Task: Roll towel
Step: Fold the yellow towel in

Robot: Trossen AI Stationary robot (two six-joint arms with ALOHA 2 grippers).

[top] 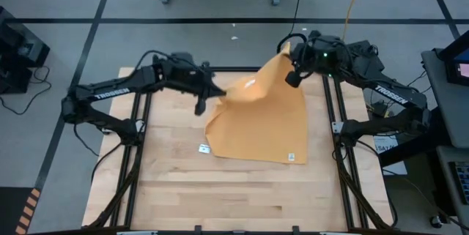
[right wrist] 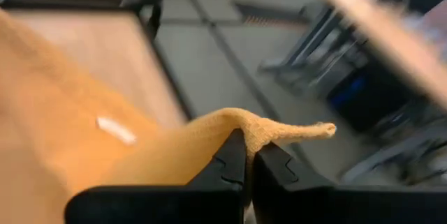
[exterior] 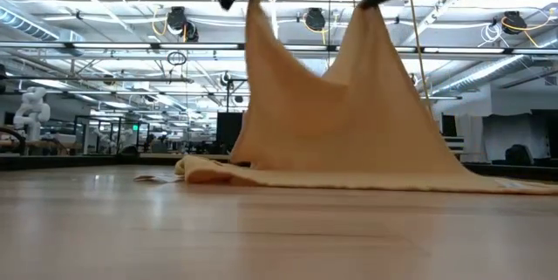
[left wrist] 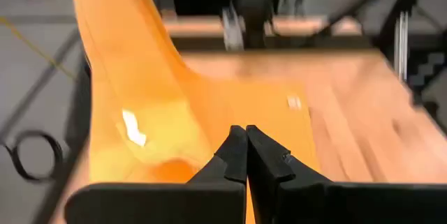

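The mustard-yellow towel is held up at its far edge by both grippers. Its near edge, with a small white tag, lies on the wooden table. My left gripper is shut on the towel's far left part. My right gripper is shut on its far right corner. In the low view the towel hangs in two peaks, sags between them, and its lower edge rests on the table. My left gripper pinches the towel's far left edge between its two shut fingers. The cloth hangs below the gripper and runs down to the table. The fingers hide how many layers are caught. My right gripper pinches the towel close to its far right corner between its two fingers. A small tip of cloth sticks out past the fingertips. The towel hangs below the gripper, lifted at this end, and slopes down to the table.
A small white scrap lies on the table by the towel's near left corner. Dark frame rails run along both sides of the table. Bare wood shows at the near side of the table.
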